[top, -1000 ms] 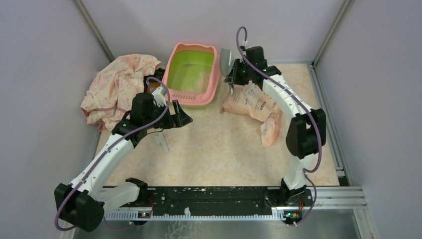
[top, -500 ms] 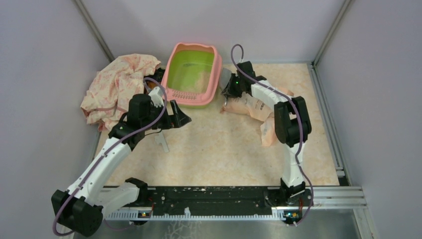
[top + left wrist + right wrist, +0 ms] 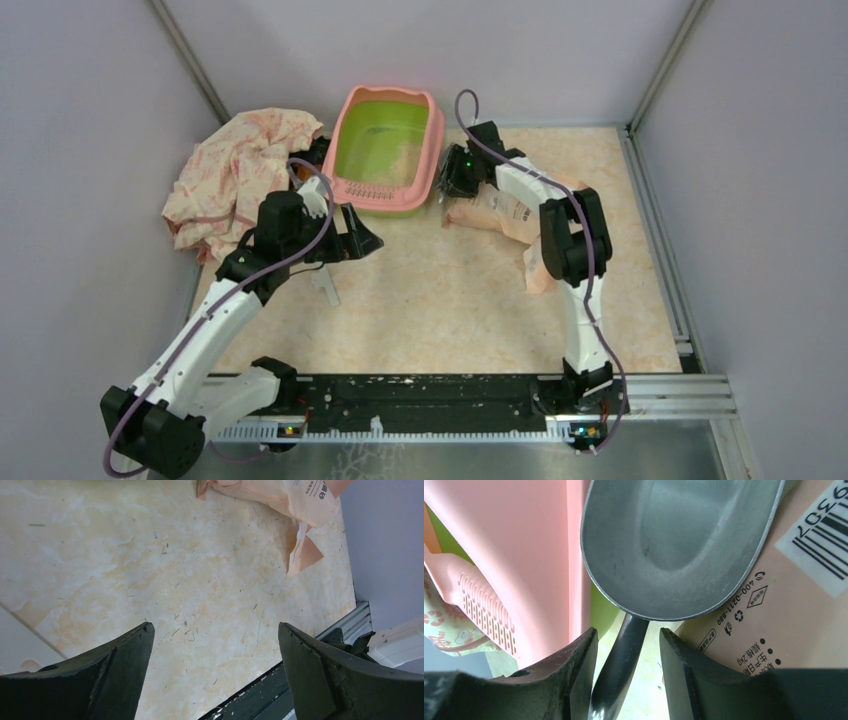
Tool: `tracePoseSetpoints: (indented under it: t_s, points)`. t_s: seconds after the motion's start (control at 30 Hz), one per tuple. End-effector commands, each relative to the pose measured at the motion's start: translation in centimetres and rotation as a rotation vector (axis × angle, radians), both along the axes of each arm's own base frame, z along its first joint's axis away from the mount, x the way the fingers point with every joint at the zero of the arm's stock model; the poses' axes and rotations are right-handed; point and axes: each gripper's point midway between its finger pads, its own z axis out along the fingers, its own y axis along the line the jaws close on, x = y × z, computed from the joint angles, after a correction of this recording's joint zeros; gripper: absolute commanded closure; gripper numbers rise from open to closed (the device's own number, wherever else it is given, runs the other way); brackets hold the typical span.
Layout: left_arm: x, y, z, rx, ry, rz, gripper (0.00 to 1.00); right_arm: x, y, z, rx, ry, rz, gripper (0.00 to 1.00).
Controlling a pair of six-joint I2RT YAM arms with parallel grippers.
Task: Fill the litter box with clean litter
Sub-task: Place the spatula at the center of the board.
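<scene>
Straddling the scoop handle (image 3: 620, 672) beside the litter box rim (image 3: 549, 555), right fingers (image 3: 569, 680) parted; left fingers (image 3: 115, 675) wide.

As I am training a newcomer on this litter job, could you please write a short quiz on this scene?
1. True or false: the left gripper is open and empty.
2. The scoop's handle lies between the fingers of: A) the left gripper; B) the right gripper; C) neither.
3. What lies crumpled to the left of the litter tray in the overhead view?
Key: 1 true; 2 B; 3 the cloth.
</scene>
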Motion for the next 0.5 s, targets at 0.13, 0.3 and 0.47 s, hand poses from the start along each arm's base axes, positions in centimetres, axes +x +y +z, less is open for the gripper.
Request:
tracePoseSetpoints:
  t_s: [0.13, 0.3, 0.47]
  points:
    - [-0.2, -0.3, 1.3, -0.014, -0.030, -0.002, 0.01, -0.5, 0.0, 5.5, -0.013, -0.128, 0.053, 0.49]
    - [-0.4, -0.5, 1.4, -0.014, -0.031, -0.003, 0.01, -2.1, 0.2, 5.7, -0.005, -0.109, 0.118, 0.46]
    - [-0.7, -0.6, 1.4, -0.016, -0.032, -0.001, 0.01, -4.5, -0.7, 7.1, 0.002, -0.143, 0.143, 0.45]
